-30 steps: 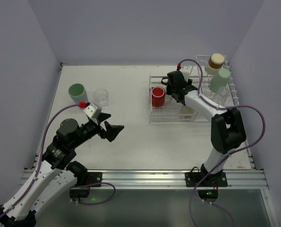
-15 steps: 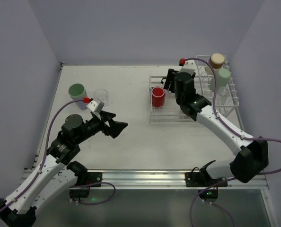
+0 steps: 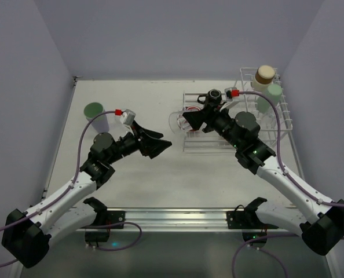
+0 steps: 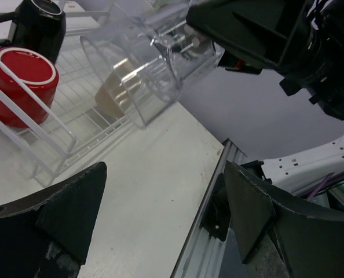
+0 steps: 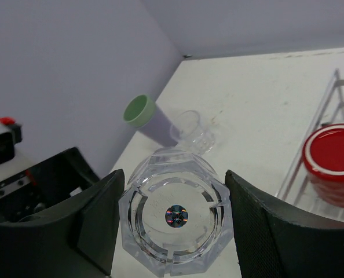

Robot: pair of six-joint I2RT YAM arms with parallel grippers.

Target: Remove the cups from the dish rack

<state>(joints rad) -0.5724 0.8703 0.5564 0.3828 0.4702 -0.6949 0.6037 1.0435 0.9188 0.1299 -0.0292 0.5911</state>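
right gripper (image 5: 175, 229) is clamping the clear glass (image 5: 173, 169) by its sides, just off the left edge of the dish rack (image 3: 210, 149) | left gripper (image 4: 160, 214) is hovering spread wide, holding nothing, facing the glass

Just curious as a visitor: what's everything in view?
table: one, white, under everything
dish rack: one, white, table's right
red mug: one, red, rack's basket
black mug: one, black, behind red mug
tan-brown cup: one, tan, rack's upright part
pale green cup: one, green, beside it
faceted glass: one, clear, held left of rack
small glass: one, clear, table's left
lavender tumbler: one, lavender, green inside, beside it
left end effector: one, black, open
right end effector: one, black, gripping faceted glass
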